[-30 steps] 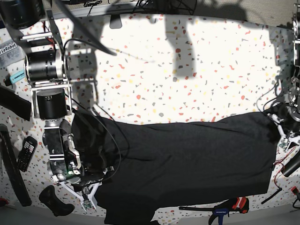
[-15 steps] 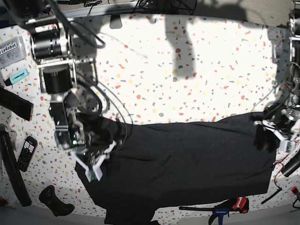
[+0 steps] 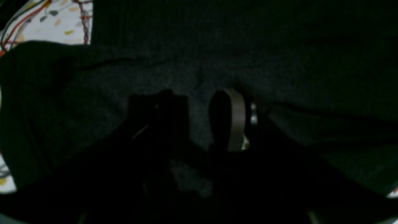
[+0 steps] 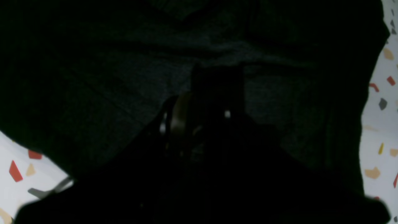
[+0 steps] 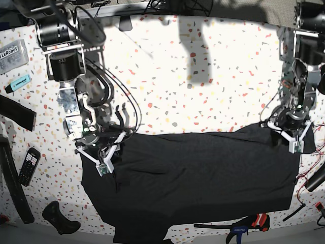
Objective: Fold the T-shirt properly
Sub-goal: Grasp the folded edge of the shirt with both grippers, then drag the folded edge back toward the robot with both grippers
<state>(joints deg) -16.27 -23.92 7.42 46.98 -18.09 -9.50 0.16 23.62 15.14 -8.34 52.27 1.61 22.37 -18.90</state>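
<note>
The dark T-shirt (image 5: 203,178) lies spread across the near half of the speckled table (image 5: 203,76). My right gripper (image 5: 104,155) is at the shirt's left edge on this view's left, part open over the fabric. My left gripper (image 5: 288,136) is at the shirt's upper right corner, part open over the fabric there. In the left wrist view the fingers (image 3: 231,118) stand apart over the T-shirt (image 3: 279,62). In the right wrist view the gripper (image 4: 202,102) is over the dark T-shirt (image 4: 93,62), which fills nearly the whole frame.
A remote control (image 5: 29,165), a black handle-shaped object (image 5: 60,217) and a black strap (image 5: 10,188) lie at the left edge. A teal marker (image 5: 19,82) and a labelled box (image 5: 12,53) sit at the far left. A red and blue clamp (image 5: 249,223) is at the front edge. Loose wires (image 5: 307,175) hang at the right.
My right gripper has moved toward the far side of the table and my left gripper mainly to the left, both coming down toward the T-shirt.
</note>
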